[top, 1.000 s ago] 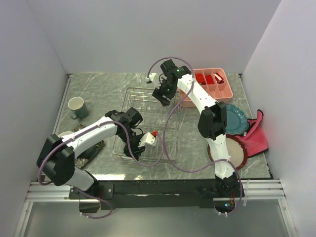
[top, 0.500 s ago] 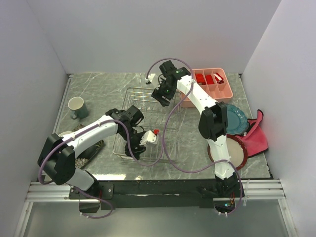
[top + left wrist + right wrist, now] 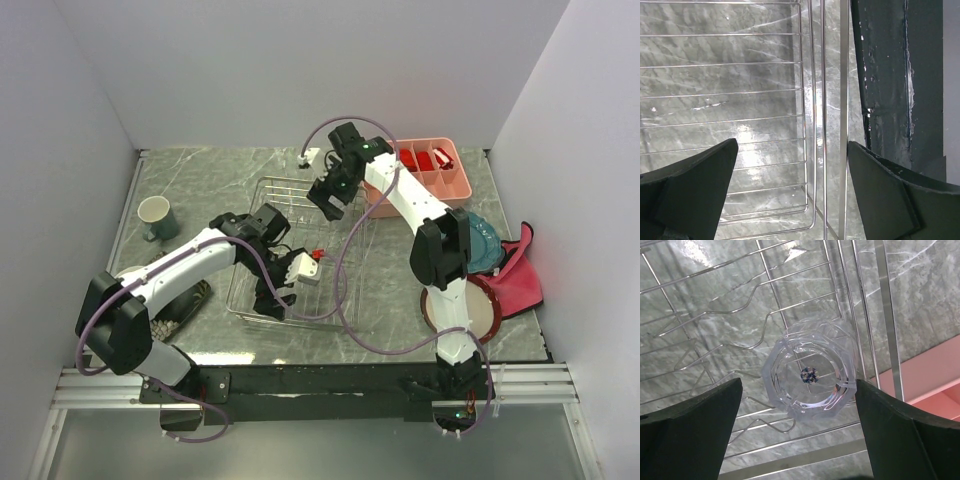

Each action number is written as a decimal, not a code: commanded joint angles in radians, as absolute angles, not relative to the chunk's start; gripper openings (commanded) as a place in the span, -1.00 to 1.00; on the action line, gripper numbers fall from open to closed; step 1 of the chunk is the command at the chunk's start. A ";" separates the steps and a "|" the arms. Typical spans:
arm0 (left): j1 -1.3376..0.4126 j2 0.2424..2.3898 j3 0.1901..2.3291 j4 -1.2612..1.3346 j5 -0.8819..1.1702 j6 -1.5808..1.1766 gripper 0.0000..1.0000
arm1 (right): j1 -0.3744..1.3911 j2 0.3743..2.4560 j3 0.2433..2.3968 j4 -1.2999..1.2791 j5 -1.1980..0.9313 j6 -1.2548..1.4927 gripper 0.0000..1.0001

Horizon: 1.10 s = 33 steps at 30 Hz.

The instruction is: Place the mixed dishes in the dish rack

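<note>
Clear glass [image 3: 810, 374] stands inside the dish rack [image 3: 285, 205], close to its right rim; right hand [image 3: 330, 197] hovers above it, fingers spread wide, touching nothing; left hand [image 3: 792, 145] hangs open and empty over the rack's near edge; grey marbled counter [image 3: 200, 180] beneath.
</note>
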State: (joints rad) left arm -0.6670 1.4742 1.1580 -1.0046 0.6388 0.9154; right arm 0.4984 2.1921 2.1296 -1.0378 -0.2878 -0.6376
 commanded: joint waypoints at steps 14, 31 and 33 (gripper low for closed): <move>-0.606 1.433 1.227 -0.841 0.643 0.905 0.93 | 0.497 2.094 2.071 -1.019 -0.312 -0.480 1.00; -0.486 1.408 1.212 -0.753 0.683 0.786 0.93 | 0.486 1.925 1.953 -0.920 -0.161 -0.328 0.94; -0.450 1.398 1.210 -0.715 0.683 0.731 0.93 | 0.486 1.934 1.966 -0.908 -0.205 -0.328 0.52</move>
State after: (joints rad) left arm -0.5045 1.4490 1.1900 -0.7834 0.6426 0.8257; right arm 0.4923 2.0155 1.9556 -0.9565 -0.1383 -0.3523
